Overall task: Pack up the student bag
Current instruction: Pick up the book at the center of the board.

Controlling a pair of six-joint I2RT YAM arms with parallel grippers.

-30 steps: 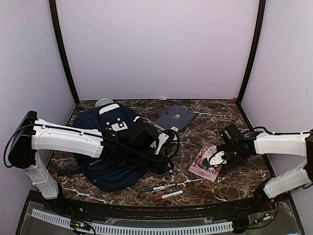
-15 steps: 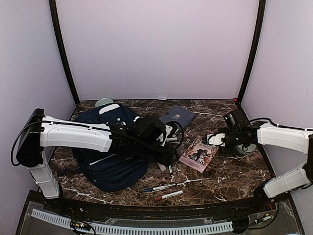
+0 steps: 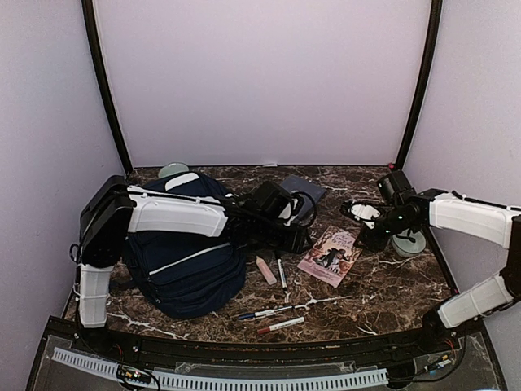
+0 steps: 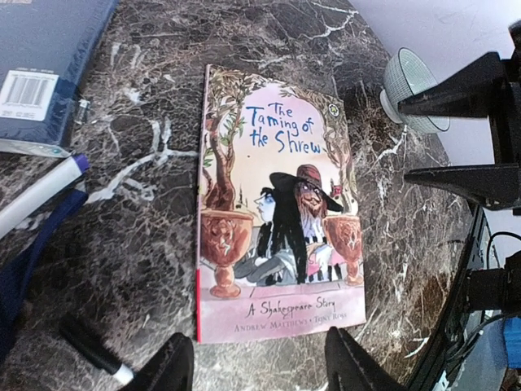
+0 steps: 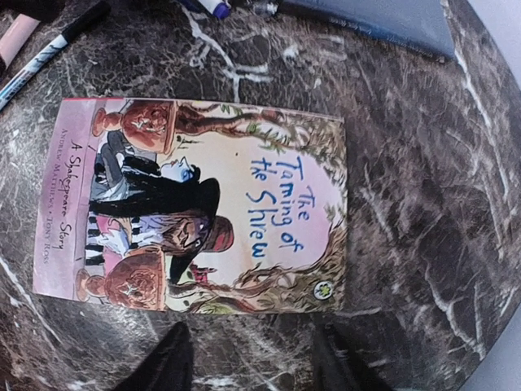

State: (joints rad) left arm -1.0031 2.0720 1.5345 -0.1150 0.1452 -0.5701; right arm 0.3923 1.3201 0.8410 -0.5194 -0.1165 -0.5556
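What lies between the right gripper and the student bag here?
Top view: from the right gripper leftwards, the Taming of the Shrew paperback, then a black pen and a pink stick beside the student bag.

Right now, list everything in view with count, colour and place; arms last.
student bag: one, navy blue, left side
paperback: one, pink, centre right
hardcover book: one, navy blue, back centre
pens: two, blue-tipped and red-tipped, near edge
marker: one, black, beside the bag
stick: one, pink, beside the marker
cups: two, pale green, back left and right edge
left gripper: one, black, open, by the paperback
right gripper: one, black, open, by the paperback
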